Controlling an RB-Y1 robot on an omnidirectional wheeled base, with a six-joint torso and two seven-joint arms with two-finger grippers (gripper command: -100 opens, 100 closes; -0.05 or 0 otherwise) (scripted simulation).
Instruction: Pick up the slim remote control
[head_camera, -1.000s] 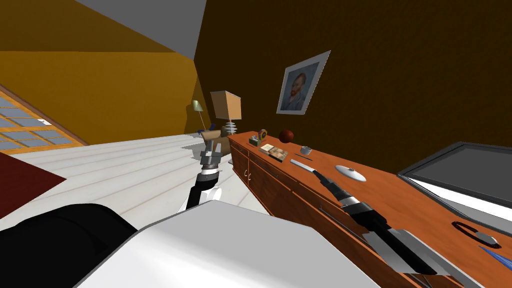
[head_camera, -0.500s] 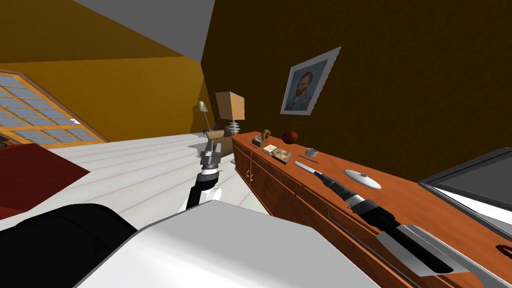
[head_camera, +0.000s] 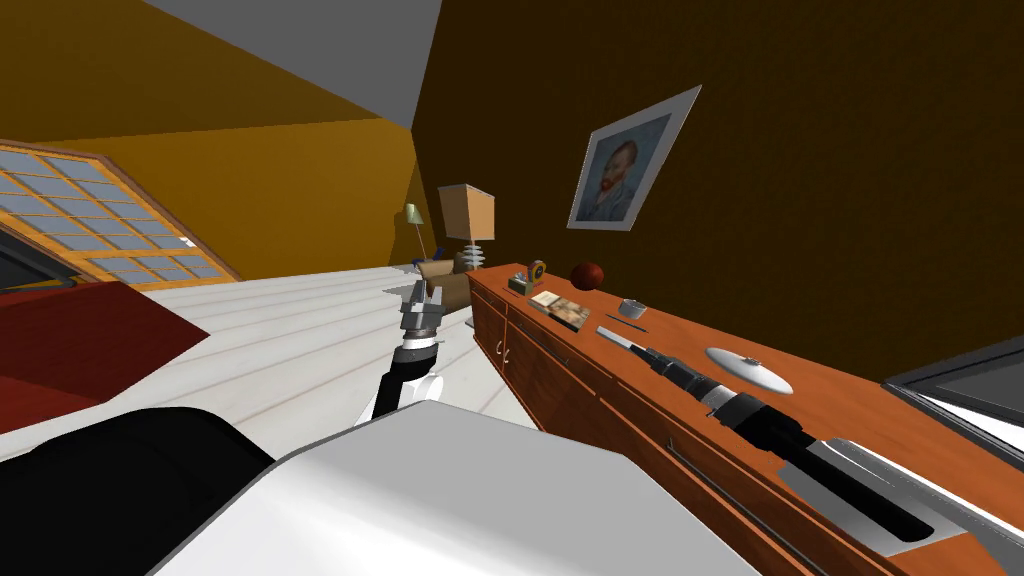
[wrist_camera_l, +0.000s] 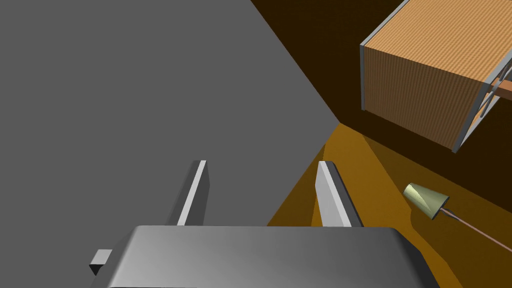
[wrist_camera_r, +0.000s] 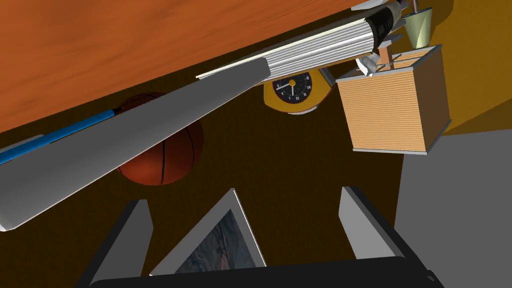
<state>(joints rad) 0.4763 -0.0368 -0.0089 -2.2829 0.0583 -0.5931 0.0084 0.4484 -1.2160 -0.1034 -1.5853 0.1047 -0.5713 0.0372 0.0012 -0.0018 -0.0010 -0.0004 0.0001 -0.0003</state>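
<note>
Grey slim remote (wrist_camera_r: 125, 150) lies on orange table (wrist_camera_r: 100, 40), near right gripper (wrist_camera_r: 245, 197), fingers apart, empty. Approach step; next likely straddle remote, close. Idle left gripper (wrist_camera_l: 260, 167), fingers apart.

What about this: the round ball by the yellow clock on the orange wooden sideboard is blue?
No: the right wrist view shows the round ball reddish-brown, not blue. It is by the yellow clock on the orange wooden sideboard.

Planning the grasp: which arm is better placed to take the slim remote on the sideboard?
Right. The right gripper reaches along the sideboard top, fingers open, close to the slim remote. The left gripper is out over the floor, off the sideboard.
</note>
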